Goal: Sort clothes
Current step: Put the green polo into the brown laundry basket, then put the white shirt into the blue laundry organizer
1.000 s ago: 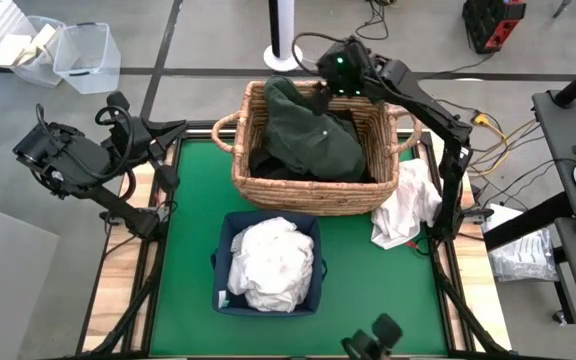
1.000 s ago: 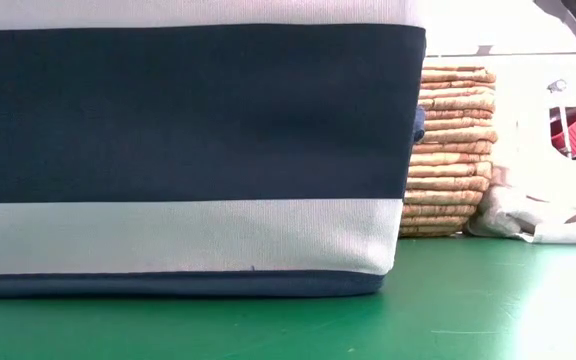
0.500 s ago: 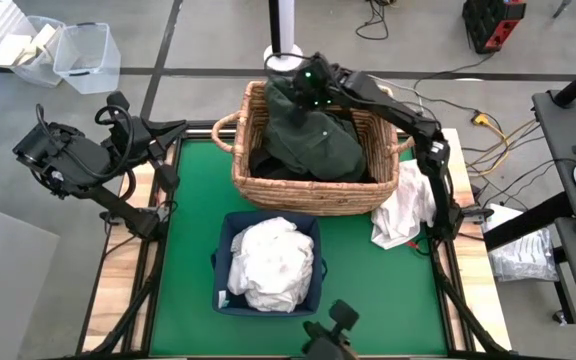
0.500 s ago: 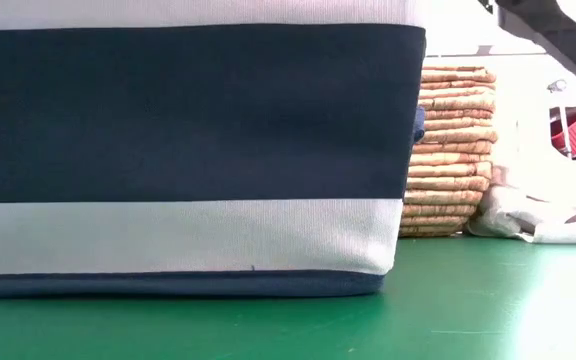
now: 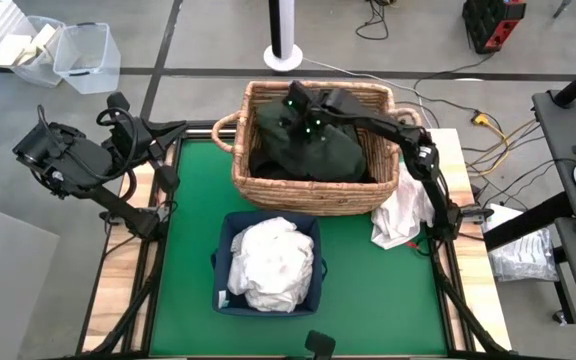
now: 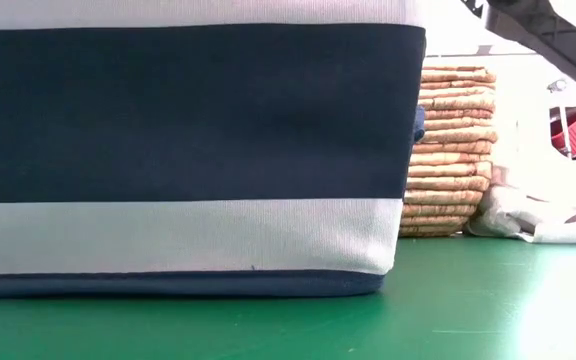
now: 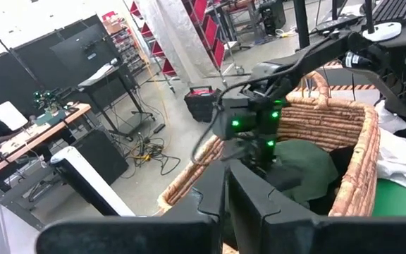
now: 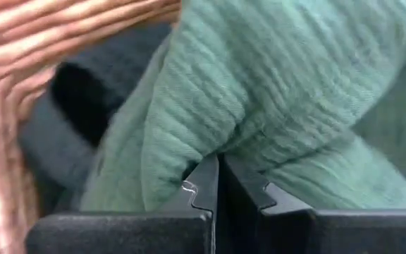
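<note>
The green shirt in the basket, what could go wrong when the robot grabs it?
1. The right pincer looks shut on just a small fold of the green shirt, so the shirt might slip out when lifted.
2. Black clothes lie under the shirt in the basket; they might get dragged up with it.
3. A white cloth hangs at the table's right edge beside the right arm and could get knocked off.

We see a wicker basket top centre on the green mat, navy bin below it, clear plastic tubs upper left.
</note>
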Available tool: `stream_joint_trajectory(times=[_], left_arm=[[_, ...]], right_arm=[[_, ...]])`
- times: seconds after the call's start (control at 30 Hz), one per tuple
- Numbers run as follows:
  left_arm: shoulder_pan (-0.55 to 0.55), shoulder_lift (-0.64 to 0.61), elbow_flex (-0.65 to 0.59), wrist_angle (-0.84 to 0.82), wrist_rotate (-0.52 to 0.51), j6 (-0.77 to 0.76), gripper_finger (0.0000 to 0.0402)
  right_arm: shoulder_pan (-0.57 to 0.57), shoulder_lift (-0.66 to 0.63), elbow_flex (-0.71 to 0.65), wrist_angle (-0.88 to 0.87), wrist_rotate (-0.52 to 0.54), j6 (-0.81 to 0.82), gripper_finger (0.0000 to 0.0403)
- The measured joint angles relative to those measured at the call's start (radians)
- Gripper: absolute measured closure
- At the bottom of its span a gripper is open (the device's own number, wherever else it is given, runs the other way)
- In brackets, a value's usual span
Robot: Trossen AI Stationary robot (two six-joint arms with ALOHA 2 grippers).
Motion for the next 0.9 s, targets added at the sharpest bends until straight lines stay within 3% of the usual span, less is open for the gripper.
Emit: stream_joint_trajectory(times=[0.17,0.37,0.9], left_arm=[[0.0,0.0,0.0,-0.002,0.0,0.0,0.0401],[0.0,0.0,0.0,-0.002,0.0,-0.006,0.0401],[0.0,0.009,0.0,-0.007,0.0,-0.007,0.0401]], right_arm=[[0.056,-0.001,-0.002,-0.065,0.004,-0.046,0.0391],[0.089,-0.012,0.006,-0.07,0.21,-0.047,0.039],[0.091,-0.294,0.04,-0.195,0.212,0.098,0.039]])
